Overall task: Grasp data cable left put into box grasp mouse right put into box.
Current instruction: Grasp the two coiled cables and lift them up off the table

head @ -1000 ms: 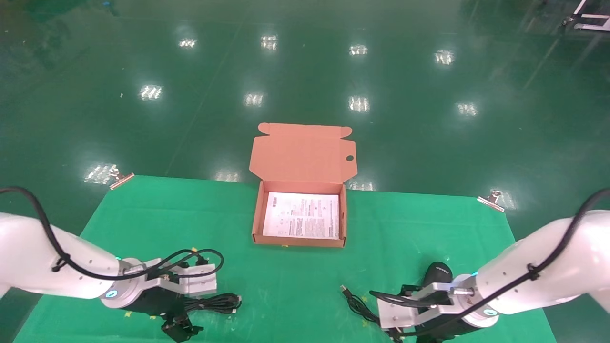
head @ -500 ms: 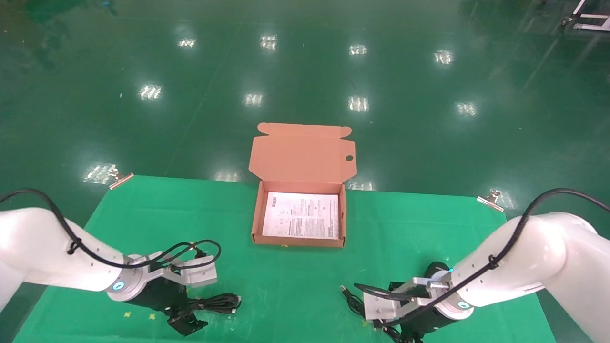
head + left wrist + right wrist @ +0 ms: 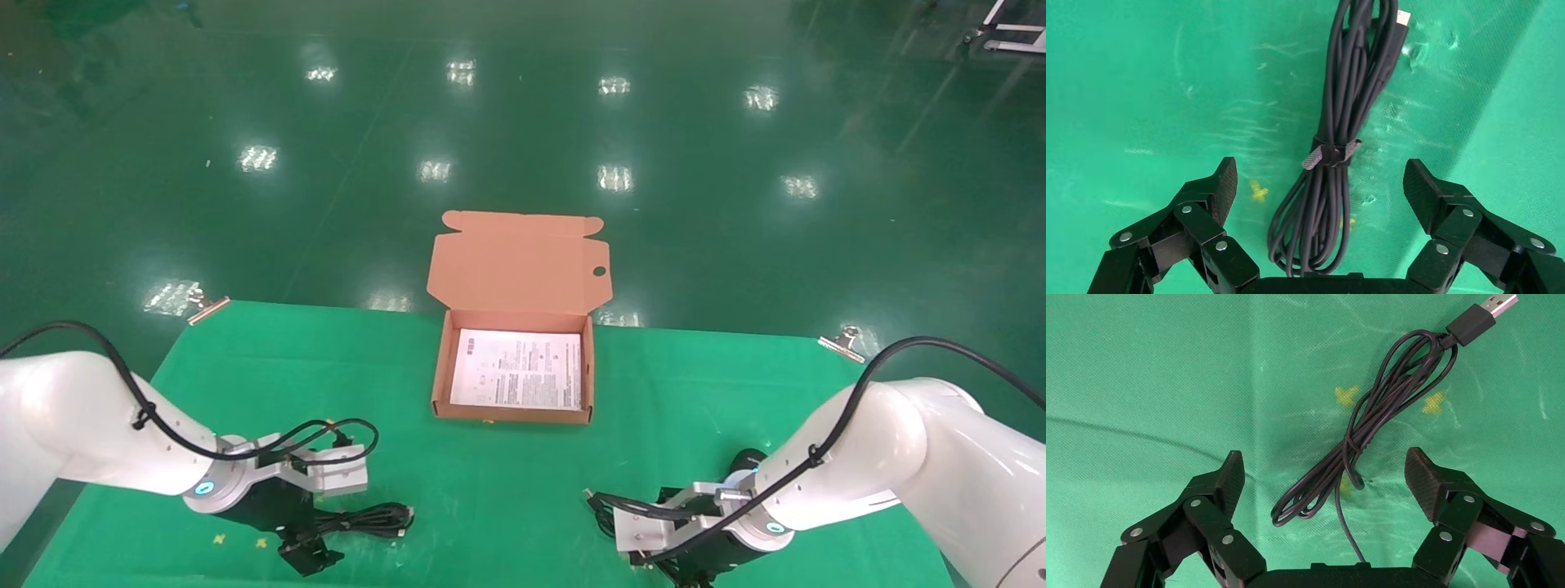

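The data cable [image 3: 372, 518] is a black bundle tied with a strap, lying on the green cloth at the front left. My left gripper [image 3: 310, 554] is open and low over its near end. In the left wrist view the cable [image 3: 1352, 92] runs between the spread fingers of that gripper [image 3: 1321, 187], untouched. The salmon-orange box [image 3: 444, 367] stands open at the middle, with a white printed sheet inside. The black mouse [image 3: 745, 461] is mostly hidden behind my right wrist. My right gripper [image 3: 693, 574] is open above the mouse's coiled cord [image 3: 1389, 398], fingers [image 3: 1326, 471] either side.
The green cloth [image 3: 507, 482] covers the table and is clipped at the far corners [image 3: 204, 307] [image 3: 842, 341]. The cord's USB plug [image 3: 1483, 315] points toward the box side. The glossy green floor lies beyond the table's far edge.
My right arm has swung left, bringing its gripper over the mouse's cord and covering more of the mouse. My left gripper has shifted slightly over the cable. Nothing was taken hold of.
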`<state>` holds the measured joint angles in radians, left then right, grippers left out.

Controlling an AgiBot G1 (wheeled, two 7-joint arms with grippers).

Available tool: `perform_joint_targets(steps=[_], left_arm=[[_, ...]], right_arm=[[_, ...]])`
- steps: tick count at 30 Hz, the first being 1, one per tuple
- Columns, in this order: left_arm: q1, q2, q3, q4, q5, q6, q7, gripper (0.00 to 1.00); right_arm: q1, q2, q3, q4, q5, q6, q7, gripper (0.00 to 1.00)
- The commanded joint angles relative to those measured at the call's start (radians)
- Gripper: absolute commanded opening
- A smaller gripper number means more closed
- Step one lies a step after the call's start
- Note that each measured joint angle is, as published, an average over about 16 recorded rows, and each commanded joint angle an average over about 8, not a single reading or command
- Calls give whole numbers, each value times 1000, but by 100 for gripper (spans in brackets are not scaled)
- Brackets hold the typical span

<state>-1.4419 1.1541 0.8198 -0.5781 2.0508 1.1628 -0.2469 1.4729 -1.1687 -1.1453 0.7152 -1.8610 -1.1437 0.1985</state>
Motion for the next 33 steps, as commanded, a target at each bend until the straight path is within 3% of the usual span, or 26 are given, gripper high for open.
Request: perform_joint_targets(steps=[1, 33], left_arm=[[-2, 3, 2, 6, 2, 0, 4, 0], [4, -4, -2, -11, -3, 2, -6, 0]], right_arm=[[-1, -3, 0, -6, -1, 3, -1, 0], [1, 5, 1, 10, 2, -4, 2, 0]])
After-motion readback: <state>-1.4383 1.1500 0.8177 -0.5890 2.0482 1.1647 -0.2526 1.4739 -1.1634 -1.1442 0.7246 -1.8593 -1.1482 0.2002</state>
